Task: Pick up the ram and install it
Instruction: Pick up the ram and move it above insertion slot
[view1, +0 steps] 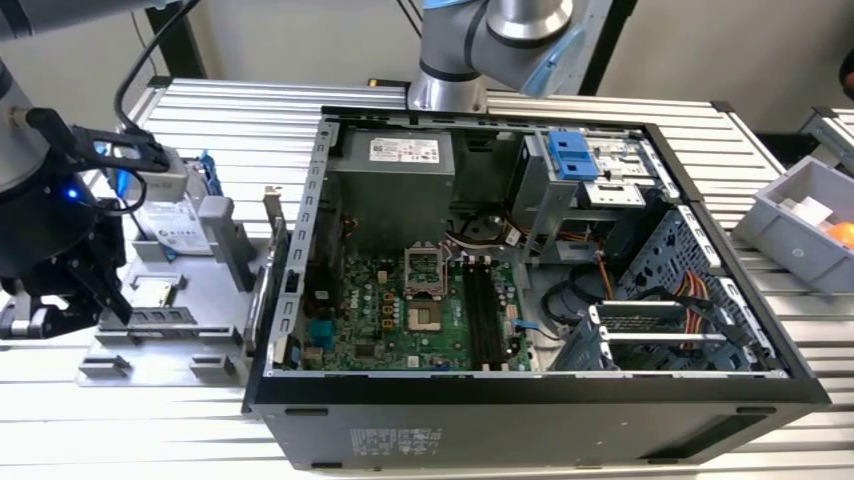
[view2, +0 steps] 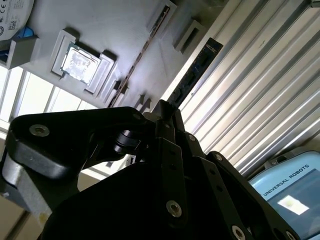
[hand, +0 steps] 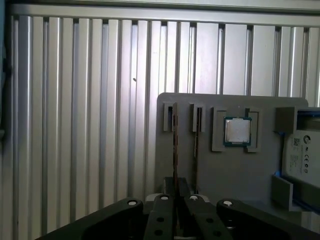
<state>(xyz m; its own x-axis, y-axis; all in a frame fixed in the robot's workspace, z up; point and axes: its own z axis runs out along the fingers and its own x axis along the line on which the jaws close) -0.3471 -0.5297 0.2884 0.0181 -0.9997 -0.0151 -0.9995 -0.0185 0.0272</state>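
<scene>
The ram (view2: 197, 70) is a thin dark stick with a coppery-brown edge, and I see it edge-on. One end sits between my fingertips and the rest runs out along the edge of the grey holder tray (view2: 115, 25). In the first wrist view the ram (hand: 175, 150) lines up with the outer slot block of the tray (hand: 235, 175). My gripper (view2: 166, 114) is shut on the ram; I cannot tell whether the stick is clear of its slot. In the exterior view the gripper (view1: 115, 312) hangs over the tray (view1: 174, 350), left of the open computer case (view1: 534, 400).
A second thin stick (hand: 196, 150) stands in the neighbouring slot. The square processor chip (hand: 237, 131) and a silver hard drive (view1: 174, 228) also sit on the tray. The motherboard's long black slots (view1: 483, 315) lie inside the case. A grey bin (view1: 801, 235) stands on the exterior view's right.
</scene>
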